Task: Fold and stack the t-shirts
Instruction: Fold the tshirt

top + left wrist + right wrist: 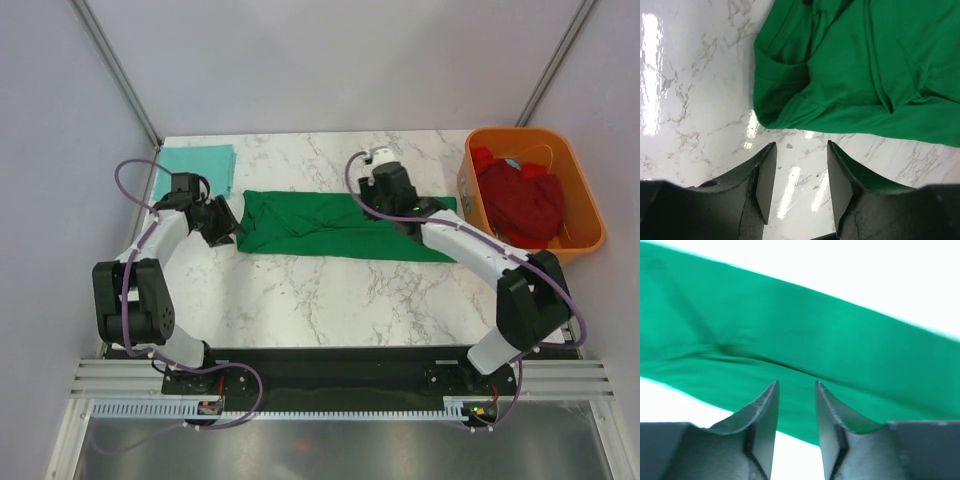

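The dark green t-shirt lies on the worktop. The left tool is open beside its edge, the right tool open above it.

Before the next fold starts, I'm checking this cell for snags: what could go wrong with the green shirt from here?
1. The left gripper is open over the bare table, just short of the edge of the green shirt; closing there would likely miss the cloth.
2. The shirt lies in layered, creased folds, so the open right gripper might pinch only the top layer and pull the fold apart.
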`<control>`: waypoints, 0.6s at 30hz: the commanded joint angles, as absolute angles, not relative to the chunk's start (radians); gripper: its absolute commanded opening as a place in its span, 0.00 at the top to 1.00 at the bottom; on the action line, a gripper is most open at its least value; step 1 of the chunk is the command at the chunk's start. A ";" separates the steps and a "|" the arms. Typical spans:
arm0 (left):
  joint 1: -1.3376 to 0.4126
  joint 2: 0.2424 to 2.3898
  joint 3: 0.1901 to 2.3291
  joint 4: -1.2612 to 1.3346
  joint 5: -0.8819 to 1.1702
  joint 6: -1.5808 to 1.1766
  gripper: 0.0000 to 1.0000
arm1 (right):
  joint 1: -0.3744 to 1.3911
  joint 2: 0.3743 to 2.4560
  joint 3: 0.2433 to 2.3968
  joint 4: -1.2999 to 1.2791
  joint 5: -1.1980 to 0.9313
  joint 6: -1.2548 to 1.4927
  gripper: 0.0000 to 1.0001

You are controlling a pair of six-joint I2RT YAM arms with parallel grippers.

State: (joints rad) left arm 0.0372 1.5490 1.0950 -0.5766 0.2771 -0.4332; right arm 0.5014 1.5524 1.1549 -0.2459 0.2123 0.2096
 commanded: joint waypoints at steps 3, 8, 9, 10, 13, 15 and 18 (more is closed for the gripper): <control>0.109 1.562 0.944 -0.434 0.451 -0.541 0.50 | 0.661 1.718 1.285 -0.045 0.082 0.038 0.52; 0.109 1.597 0.927 -0.390 0.417 -0.543 0.51 | 0.753 1.885 1.383 -0.006 0.043 -0.037 0.46; 0.110 1.601 0.925 -0.377 0.417 -0.543 0.52 | 0.761 1.905 1.416 -0.008 0.034 -0.050 0.45; 0.110 1.611 0.923 -0.368 0.417 -0.545 0.53 | 0.771 1.945 1.430 -0.006 0.022 -0.055 0.44; 0.109 1.641 0.934 -0.360 0.425 -0.535 0.54 | 0.790 2.009 1.477 -0.006 0.008 -0.083 0.42; 0.109 1.658 0.937 -0.362 0.411 -0.534 0.55 | 0.802 2.045 1.505 -0.006 0.005 -0.104 0.41; 0.109 1.693 0.943 -0.362 0.414 -0.535 0.60 | 0.818 2.083 1.532 -0.006 0.005 -0.130 0.40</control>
State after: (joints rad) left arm 0.1093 1.6657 0.9218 -0.3923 0.3969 -0.5133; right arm 0.8009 2.0563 1.4712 -0.0544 0.0273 -0.0708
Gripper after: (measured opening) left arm 0.427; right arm 0.593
